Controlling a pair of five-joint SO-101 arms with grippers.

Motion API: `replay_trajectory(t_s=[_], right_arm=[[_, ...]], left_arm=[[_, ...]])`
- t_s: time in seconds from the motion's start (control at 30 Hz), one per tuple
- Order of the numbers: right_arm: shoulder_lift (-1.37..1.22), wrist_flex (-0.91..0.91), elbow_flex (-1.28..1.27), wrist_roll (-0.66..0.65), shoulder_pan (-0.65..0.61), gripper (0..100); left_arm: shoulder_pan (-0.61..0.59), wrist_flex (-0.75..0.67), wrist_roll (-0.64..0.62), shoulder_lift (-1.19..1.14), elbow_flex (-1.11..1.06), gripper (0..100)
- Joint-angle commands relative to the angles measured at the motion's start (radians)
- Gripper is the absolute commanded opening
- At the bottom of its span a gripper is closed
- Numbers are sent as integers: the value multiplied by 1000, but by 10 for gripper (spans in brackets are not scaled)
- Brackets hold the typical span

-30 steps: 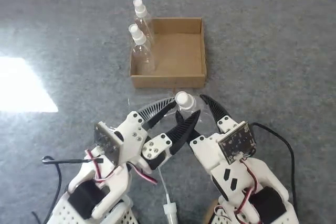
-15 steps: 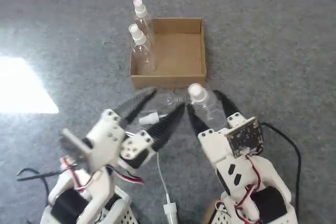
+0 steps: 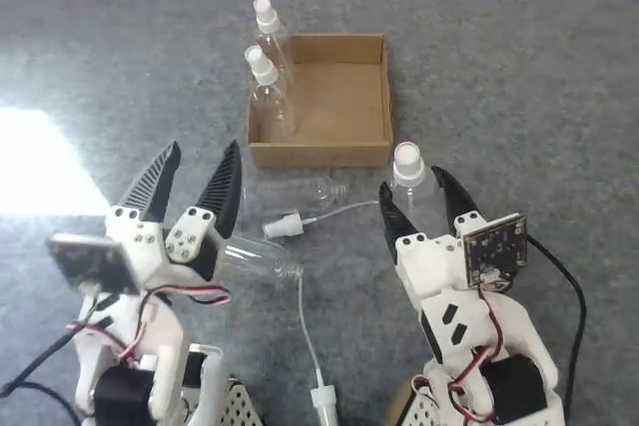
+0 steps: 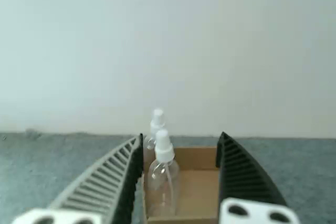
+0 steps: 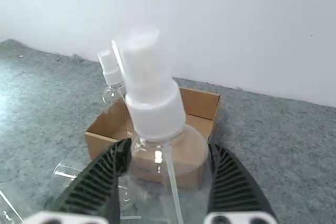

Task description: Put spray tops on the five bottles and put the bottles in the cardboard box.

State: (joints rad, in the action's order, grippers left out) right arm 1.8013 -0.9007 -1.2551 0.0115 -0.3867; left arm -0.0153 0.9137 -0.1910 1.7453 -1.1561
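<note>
- The right gripper (image 3: 414,205) is clamped on the capped bottle (image 3: 407,162). The right wrist view shows both jaws pressed against the clear body just under the white top, so it's a real grip.
- That bottle stands upright with its long axis vertical and the spray head up. It looks seated, so my guess is this one is ready to be boxed.
- The key relation: the cardboard box (image 3: 319,154) lies straight ahead of the held bottle toward the table's far edge, and a bit to the left. The bottle is just outside the box's near right corner, close to it but not over the rim.
- Two finished bottles stand along the box's left wall, one (image 3: 273,107) at the near end and one (image 3: 272,39) at the far end. The right half of the box is free, and that side is closest to the held bottle.
- So I'd call it a short move forward and slightly left. The bottle's bottom has to get over the near wall first, and clipping that wall is the obvious risk.
- The left gripper (image 3: 200,159) is spread wide with nothing in it, sitting toward the table's left side. It's well away from the box opening, so the right arm is clearly nearer.
- Left to do, lying on the table in front of the box: an uncapped bottle (image 3: 324,190), a loose spray top (image 3: 283,225), another uncapped bottle (image 3: 258,263) by the left gripper, and a second spray top (image 3: 323,403) at the near edge.
</note>
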Motion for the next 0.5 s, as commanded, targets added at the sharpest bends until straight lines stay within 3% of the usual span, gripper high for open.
replay_trajectory(t_s=[0.0, 0.47], right_arm=[[15, 25, 11, 26, 8, 52], [13, 28, 17, 31, 4, 56]], left_arm=[[-41, 25, 5, 5, -47, 212], [-57, 26, 5, 5, -265, 210]])
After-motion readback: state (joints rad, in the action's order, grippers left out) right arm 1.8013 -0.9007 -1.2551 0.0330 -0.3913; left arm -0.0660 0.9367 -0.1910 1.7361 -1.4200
